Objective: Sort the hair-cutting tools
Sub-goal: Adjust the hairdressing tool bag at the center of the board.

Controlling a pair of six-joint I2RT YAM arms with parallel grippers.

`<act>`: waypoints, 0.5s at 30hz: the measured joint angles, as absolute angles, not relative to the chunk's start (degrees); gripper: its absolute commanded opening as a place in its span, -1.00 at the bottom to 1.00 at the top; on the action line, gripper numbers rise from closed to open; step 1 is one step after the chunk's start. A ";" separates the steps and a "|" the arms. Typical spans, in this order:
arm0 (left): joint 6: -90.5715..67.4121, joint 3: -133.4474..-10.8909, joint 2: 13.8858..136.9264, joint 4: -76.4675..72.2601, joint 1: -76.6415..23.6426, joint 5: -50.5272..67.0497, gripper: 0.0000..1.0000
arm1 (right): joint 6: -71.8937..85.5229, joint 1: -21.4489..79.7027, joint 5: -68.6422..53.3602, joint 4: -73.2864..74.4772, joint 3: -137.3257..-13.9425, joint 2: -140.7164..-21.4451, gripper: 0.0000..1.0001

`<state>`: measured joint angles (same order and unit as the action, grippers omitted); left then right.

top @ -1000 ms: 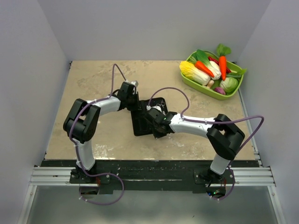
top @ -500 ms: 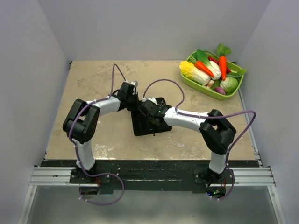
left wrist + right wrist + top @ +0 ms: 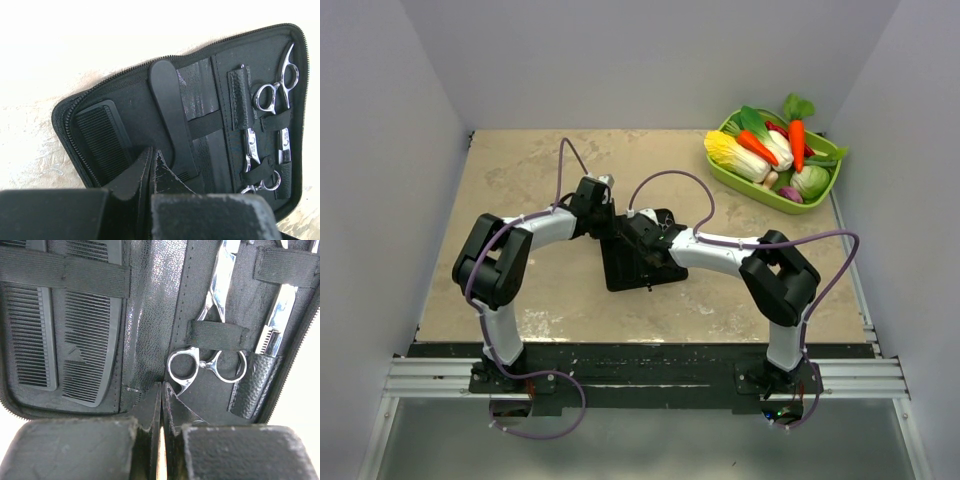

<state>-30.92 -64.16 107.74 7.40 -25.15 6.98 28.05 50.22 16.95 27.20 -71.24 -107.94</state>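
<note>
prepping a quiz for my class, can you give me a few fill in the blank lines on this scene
The open black zip-up case holds ____ slim black plastic combs.
The silver metal ring-handled scissors sit ____ the case.
The left pincer and right pincer are both ____.
The green plastic tray holds toy ____.
Missing: two, inside, shut, vegetables.

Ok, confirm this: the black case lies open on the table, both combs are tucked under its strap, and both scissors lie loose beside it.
Wrong on the scissors: they sit inside the case, held under elastic loops opposite the combs; the right wrist view shows it. The case does lie open on the table, combs under its strap.
</note>
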 measured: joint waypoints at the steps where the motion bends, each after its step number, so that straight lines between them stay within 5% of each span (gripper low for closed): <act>1: -30.92 -64.14 107.70 7.40 -25.15 6.98 -1.00 | 28.03 50.22 16.95 27.16 -71.24 -107.94 -1.00; 15: -30.92 -64.05 107.66 7.38 -25.15 6.98 -1.00 | 27.99 50.17 16.34 24.08 -70.78 -107.15 -1.00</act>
<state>-30.92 -64.05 107.66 7.38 -25.15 6.98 27.99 50.17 16.34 24.08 -70.78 -107.15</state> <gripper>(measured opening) 0.013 0.006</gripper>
